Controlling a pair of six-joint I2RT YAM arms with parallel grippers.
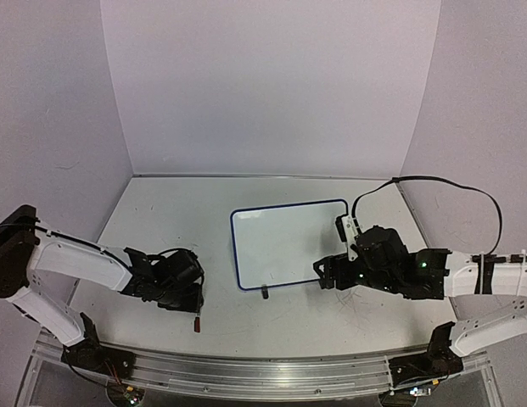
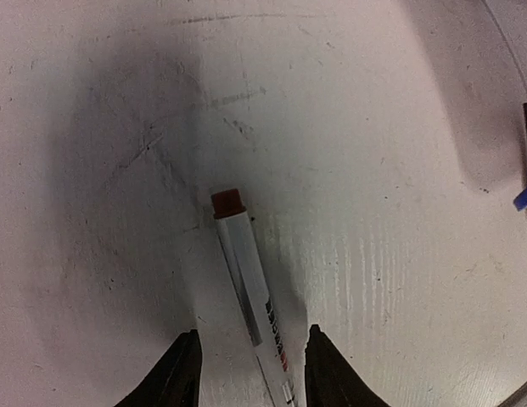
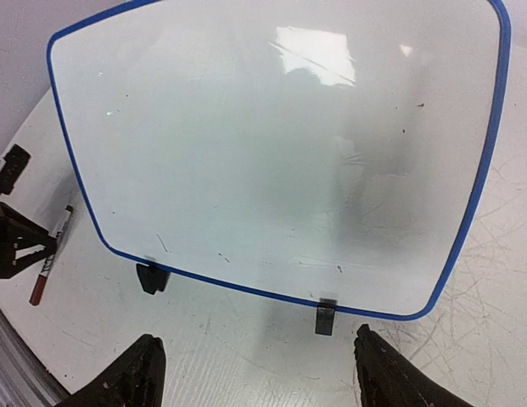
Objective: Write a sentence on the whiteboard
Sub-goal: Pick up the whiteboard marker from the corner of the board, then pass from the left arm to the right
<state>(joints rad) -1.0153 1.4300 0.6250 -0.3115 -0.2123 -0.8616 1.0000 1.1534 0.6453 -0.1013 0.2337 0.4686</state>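
The whiteboard [image 1: 288,244] stands upright at mid-table, white with a dark blue rim. In the right wrist view the whiteboard [image 3: 280,144] has two black feet and only tiny specks on it; no sentence shows. A white marker [image 2: 249,284] with a red-brown end lies on the table. It also shows in the top view [image 1: 198,323]. My left gripper [image 2: 250,373] is open, low over the table, with the marker's body lying between its fingers, nearer the right one. My right gripper [image 3: 259,369] is open and empty just in front of the board.
The scuffed white table [image 1: 161,220] is enclosed by pale walls at the back and sides. A metal rail [image 1: 246,373] runs along the near edge by the arm bases. A black cable [image 1: 450,182] loops above the right arm. The board's blue corner [image 2: 523,200] shows in the left wrist view.
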